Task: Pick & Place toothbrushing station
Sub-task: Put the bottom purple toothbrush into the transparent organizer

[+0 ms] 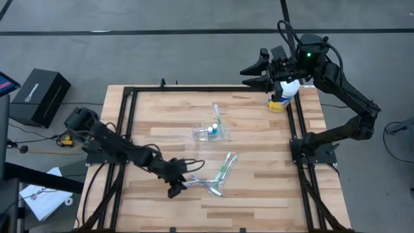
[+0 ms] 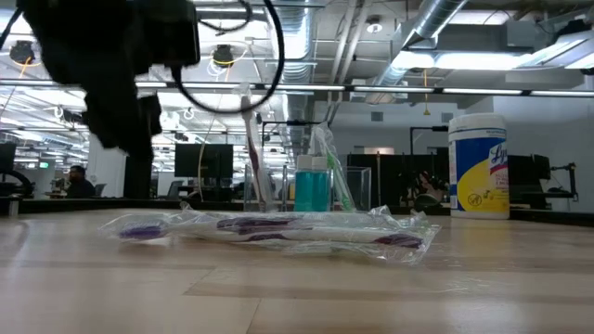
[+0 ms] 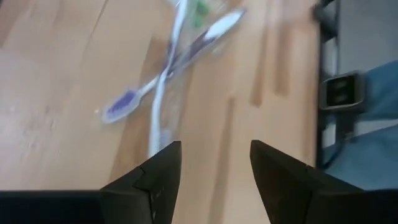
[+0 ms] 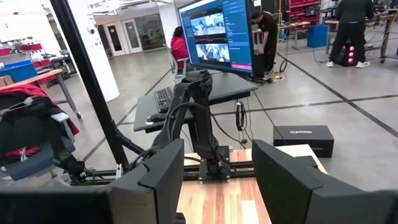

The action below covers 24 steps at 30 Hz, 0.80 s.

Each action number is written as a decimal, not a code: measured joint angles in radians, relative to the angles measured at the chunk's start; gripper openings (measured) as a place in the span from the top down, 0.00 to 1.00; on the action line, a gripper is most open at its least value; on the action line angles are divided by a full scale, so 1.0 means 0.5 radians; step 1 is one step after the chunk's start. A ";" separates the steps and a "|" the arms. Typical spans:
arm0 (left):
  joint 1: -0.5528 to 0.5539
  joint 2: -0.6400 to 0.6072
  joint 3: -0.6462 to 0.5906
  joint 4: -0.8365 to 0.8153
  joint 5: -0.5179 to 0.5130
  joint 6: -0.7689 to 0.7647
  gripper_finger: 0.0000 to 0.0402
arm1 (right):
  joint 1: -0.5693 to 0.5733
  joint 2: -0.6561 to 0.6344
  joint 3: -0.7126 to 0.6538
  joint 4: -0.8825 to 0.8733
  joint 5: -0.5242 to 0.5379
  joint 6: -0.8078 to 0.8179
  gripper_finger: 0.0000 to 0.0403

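Observation:
Two purple-white toothbrushes (image 3: 163, 78) lie crossed on the wooden table, in clear wrap in the low view (image 2: 278, 232). My left gripper (image 1: 176, 189) (image 3: 214, 162) hangs open low over the table just to their left, fingers slanting down toward them; one brush's end lies right before a fingertip (image 3: 166, 155). Past them stands the clear cup (image 1: 210, 133) with two small blue bottles (image 2: 313, 186) in it and a green toothbrush (image 1: 217, 116) sticking out of it. More green toothbrushes (image 1: 226, 165) lie between. My right gripper (image 1: 255, 71) waits open, held high at the far right.
The white-lidded yellow-and-blue canister (image 1: 284, 94) (image 2: 478, 167) stands at the table's far right corner under the right arm. Black frame rails (image 1: 123, 142) run along the table's left and right sides. A black box (image 1: 39, 97) sits on the floor at the left.

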 joint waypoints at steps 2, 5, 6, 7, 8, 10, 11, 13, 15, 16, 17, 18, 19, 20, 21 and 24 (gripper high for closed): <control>0.000 0.066 0.000 -0.003 0.036 0.019 0.54 | 0.001 0.000 0.000 0.000 0.000 -0.002 0.55; 0.014 0.157 0.000 -0.006 0.052 0.043 0.54 | 0.002 0.000 0.000 0.001 -0.001 -0.002 0.55; 0.018 0.178 0.000 -0.009 0.052 0.052 0.54 | 0.002 0.000 0.000 0.001 0.000 -0.002 0.55; 0.025 0.198 0.000 -0.003 0.054 0.057 0.54 | 0.002 0.000 0.000 0.001 0.000 -0.002 0.55; 0.032 0.216 0.001 -0.001 0.054 0.059 0.54 | 0.002 0.000 0.000 0.001 -0.001 -0.002 0.55; 0.041 0.248 0.001 -0.007 0.053 0.059 0.54 | 0.005 0.000 0.000 0.001 0.002 -0.001 0.55; 0.048 0.263 0.001 -0.004 0.053 0.064 0.54 | 0.005 0.000 0.000 0.001 0.005 -0.001 0.55; 0.060 0.297 0.001 -0.004 0.054 0.094 0.54 | 0.005 0.000 0.000 0.002 0.007 0.014 0.55; 0.072 0.330 0.001 -0.006 0.053 0.107 0.54 | 0.005 0.000 0.000 0.002 0.007 0.020 0.55; 0.078 0.346 0.001 -0.004 0.054 0.122 0.54 | 0.005 0.000 0.000 0.002 0.007 0.021 0.55; 0.081 0.357 0.002 0.000 0.060 0.143 0.54 | 0.005 0.000 0.000 0.002 0.007 0.021 0.55; 0.087 0.362 0.003 0.000 0.068 0.157 0.54 | 0.005 0.000 0.000 0.002 0.007 0.021 0.55; 0.093 0.366 0.004 0.001 0.072 0.163 0.54 | 0.005 0.000 0.000 0.002 0.007 0.021 0.55; 0.096 0.365 0.004 0.001 0.083 0.167 0.54 | 0.005 0.000 0.000 0.002 0.008 0.021 0.55; 0.102 0.366 0.004 0.001 0.089 0.184 0.54 | 0.005 0.000 0.000 0.002 0.008 0.021 0.55; 0.104 0.367 0.004 -0.001 0.100 0.200 0.59 | 0.005 0.000 0.000 0.002 0.008 0.020 0.55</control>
